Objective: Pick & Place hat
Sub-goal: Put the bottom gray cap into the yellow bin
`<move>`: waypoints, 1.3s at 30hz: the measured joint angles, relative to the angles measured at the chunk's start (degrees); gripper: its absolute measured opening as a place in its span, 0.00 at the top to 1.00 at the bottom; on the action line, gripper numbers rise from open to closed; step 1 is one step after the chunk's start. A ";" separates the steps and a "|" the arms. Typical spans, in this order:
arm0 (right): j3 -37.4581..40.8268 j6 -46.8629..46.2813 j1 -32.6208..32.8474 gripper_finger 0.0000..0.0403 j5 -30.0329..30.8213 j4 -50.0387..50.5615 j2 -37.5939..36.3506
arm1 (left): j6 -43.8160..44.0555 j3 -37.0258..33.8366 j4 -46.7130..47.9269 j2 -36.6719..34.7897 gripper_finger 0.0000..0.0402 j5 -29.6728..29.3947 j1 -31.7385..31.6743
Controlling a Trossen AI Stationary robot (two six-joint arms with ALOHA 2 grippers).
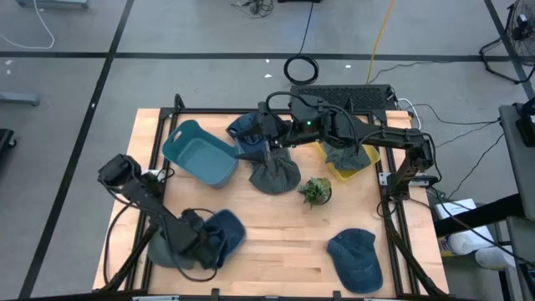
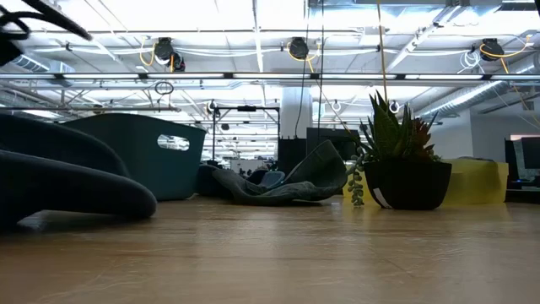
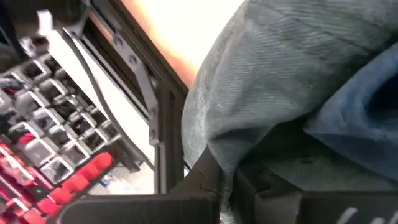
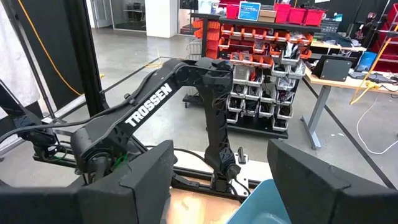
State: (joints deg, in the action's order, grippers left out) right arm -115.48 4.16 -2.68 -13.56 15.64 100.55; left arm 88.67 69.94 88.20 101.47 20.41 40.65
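Hat (image 1: 219, 234) lies at the table's (image 1: 276, 242) near left corner, blue over grey cloth, and my left gripper (image 1: 201, 244) is clenched on the grey cloth. My right gripper (image 1: 266, 125) hangs with fingers apart above the mid-table hats.

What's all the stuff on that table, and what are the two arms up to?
Hats: about six, blue and grey: two at the left gripper, one near right corner, two mid-table, one in yellow bin.
Teal bin: one, far left.
Yellow bin: one, far right.
Potted plant: one, green, centre.
Table: one, pale wood.
Left gripper: shut on grey hat, near left corner.
Right gripper: open, empty, above the mid-table hats.
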 joint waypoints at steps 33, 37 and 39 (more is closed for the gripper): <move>-0.02 -14.39 0.48 0.39 -0.13 -0.51 -2.49 | 2.44 0.99 1.77 -26.00 0.99 -22.93 -19.80; 0.03 -13.94 0.54 0.39 -0.22 -0.66 -3.92 | 1.85 0.99 1.75 -28.22 0.99 -24.28 -21.72; 0.04 -13.73 0.92 0.39 -0.22 -0.85 -4.87 | 1.86 0.99 1.76 -29.54 0.99 -24.99 -22.46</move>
State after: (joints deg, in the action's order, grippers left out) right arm -115.44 -9.56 -1.76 -13.78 14.78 95.69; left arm 90.53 70.94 89.96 71.93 -4.58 18.18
